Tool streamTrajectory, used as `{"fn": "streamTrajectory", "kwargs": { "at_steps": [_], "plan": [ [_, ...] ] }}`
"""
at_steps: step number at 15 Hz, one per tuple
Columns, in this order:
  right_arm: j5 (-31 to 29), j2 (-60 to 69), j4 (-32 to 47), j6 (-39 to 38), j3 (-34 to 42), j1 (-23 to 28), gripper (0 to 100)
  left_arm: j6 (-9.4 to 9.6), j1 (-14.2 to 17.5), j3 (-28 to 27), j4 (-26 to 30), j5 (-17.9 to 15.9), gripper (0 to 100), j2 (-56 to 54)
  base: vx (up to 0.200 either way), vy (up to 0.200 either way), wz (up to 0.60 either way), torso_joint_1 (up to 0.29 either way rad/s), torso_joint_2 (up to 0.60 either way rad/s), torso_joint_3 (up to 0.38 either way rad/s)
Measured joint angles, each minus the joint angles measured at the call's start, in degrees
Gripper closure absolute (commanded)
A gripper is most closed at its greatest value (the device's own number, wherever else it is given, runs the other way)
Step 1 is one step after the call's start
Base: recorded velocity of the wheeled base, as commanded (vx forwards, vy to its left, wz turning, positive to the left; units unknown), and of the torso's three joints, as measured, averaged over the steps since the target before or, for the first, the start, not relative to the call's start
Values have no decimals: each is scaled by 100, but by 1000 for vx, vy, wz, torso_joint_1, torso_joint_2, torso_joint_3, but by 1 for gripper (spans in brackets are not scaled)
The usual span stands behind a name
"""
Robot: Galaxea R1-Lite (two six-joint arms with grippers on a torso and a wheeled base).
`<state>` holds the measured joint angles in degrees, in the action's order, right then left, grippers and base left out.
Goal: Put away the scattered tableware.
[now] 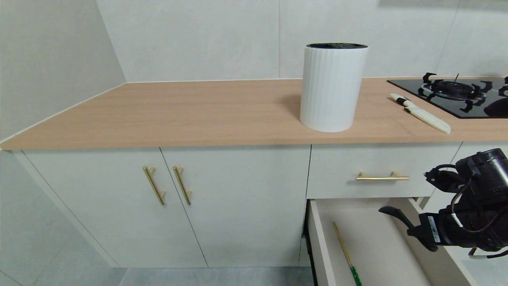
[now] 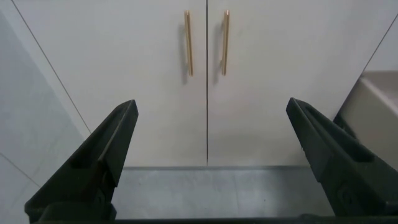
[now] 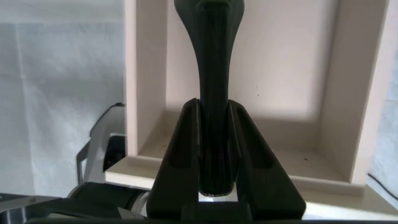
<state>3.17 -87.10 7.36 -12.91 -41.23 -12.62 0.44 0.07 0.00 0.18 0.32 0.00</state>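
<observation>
My right gripper (image 1: 420, 234) hovers over the open drawer (image 1: 317, 230), shut on a black utensil (image 1: 393, 213) whose curved end sticks out to the left. In the right wrist view the black utensil (image 3: 211, 62) runs up from between the closed fingers (image 3: 180, 155), with the drawer (image 3: 146, 93) beneath it. A pair of chopsticks (image 1: 344, 250) with green ends lies in the drawer. A white-handled knife (image 1: 422, 113) rests on the wooden counter beside the stove. My left gripper (image 2: 211, 168) is open and holds nothing, facing the cabinet doors low down.
A tall white ribbed holder (image 1: 331, 87) with a black slotted top stands on the counter (image 1: 178, 115). A black gas stove (image 1: 456, 93) sits at the far right. A shut drawer with a gold handle (image 1: 382, 178) lies above the open one. Two cabinet doors carry gold handles (image 2: 188, 43).
</observation>
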Motion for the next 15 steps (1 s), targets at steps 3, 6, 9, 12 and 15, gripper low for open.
{"fn": "streamTrajectory", "kwargs": {
  "at_steps": [3, 6, 9, 12, 15],
  "plan": [
    [0, -11, 2, 66, 33, -5, 100, 0, -2, 0, 0, 0, 0, 0, 0, 0, 0, -137, 463, 321],
    [5, -13, -67, 163, 74, -2, 100, 0, 0, 0, 0, 1, 0, 0, 0, 0, 0, -110, 437, 333],
    [5, -16, -197, 196, 154, -2, 100, 0, 0, 0, 0, 0, 0, 0, 0, 0, 0, -30, 147, 110],
    [6, -16, -204, 200, 177, -2, 100, 0, -2, 0, 0, 0, 0, 0, 0, 0, 0, -6, 17, 9],
    [-2, -41, -211, 200, 184, -2, 100, 0, -2, 0, 0, 0, 0, 0, 0, 0, 0, 0, 0, 0]
  ]
}}
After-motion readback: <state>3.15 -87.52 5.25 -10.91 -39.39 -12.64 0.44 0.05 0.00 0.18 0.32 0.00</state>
